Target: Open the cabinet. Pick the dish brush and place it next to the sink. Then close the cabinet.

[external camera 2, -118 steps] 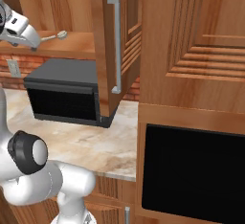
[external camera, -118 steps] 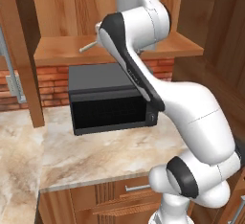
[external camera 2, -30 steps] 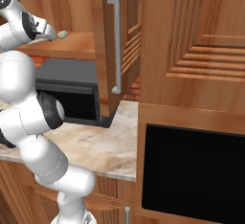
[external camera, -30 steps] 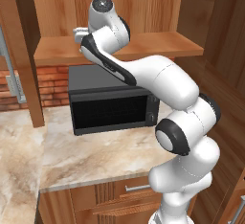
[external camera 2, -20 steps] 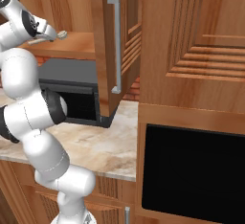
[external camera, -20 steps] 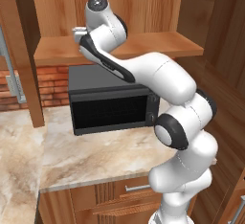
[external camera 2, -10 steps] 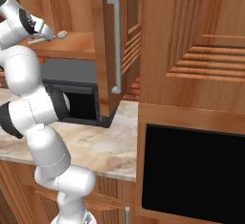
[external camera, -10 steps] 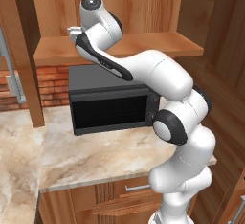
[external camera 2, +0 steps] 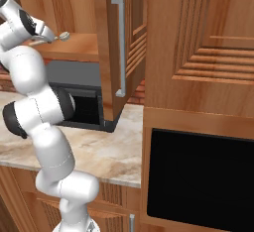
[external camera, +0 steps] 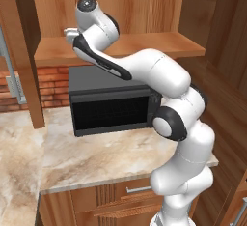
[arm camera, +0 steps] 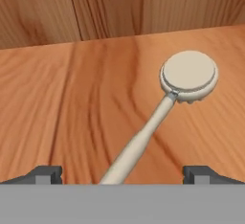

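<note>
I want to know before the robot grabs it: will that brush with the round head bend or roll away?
The dish brush probably stays stiff: its handle looks straight and solid. It seems light, being thin. It may pivot rather than roll, since its round head lies flat on the shelf.

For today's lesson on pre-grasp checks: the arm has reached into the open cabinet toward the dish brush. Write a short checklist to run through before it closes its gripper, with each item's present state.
1. Cabinet door swung open, shelf reachable: ok.
2. Gripper open, fingertips spread wide: ok.
3. Dish brush lying flat on the shelf, round head away from the hand: ok.
4. Handle runs between the two fingertips: ok, though it sits a little off centre and slanted.
5. Fingertips low enough to close on the handle: cannot tell.
6. Arm clear of the microwave below the shelf: ok.
</note>
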